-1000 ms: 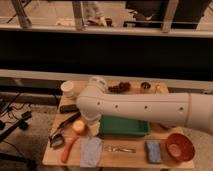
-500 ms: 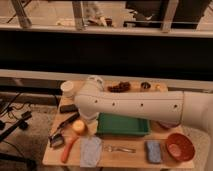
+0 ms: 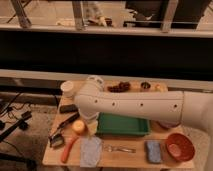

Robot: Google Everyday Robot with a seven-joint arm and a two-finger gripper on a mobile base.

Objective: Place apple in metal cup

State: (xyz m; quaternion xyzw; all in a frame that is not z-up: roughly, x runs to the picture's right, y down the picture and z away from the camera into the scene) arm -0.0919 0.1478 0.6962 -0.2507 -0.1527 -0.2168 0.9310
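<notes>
Apple (image 3: 78, 126) is seen on the wooden table (image 3: 50, 156), just off the left end of the green tray (image 3: 123, 125) and just beyond the orange carrot (image 3: 68, 149). The metal cup (image 3: 145, 85) is set at the far edge of the table, well apart from the apple, with the dark grape bunch (image 3: 119, 88) to its left. 1 white arm (image 3: 140, 105) is stretched across the table from the right, and its end is turned down beside the apple. The gripper (image 3: 89, 125) is located there, just right of the fruit, and it is largely hidden by the arm, so whether it is spread or pressed together cannot be told. Contact with the apple cannot be made out either. A white plastic cup (image 3: 67, 88) is placed at the far left corner. Along the near edge, a grey cloth (image 3: 90, 151), a fork (image 3: 120, 148), a blue sponge (image 3: 154, 151) and a red bowl (image 3: 179, 146) are laid from left to right.
</notes>
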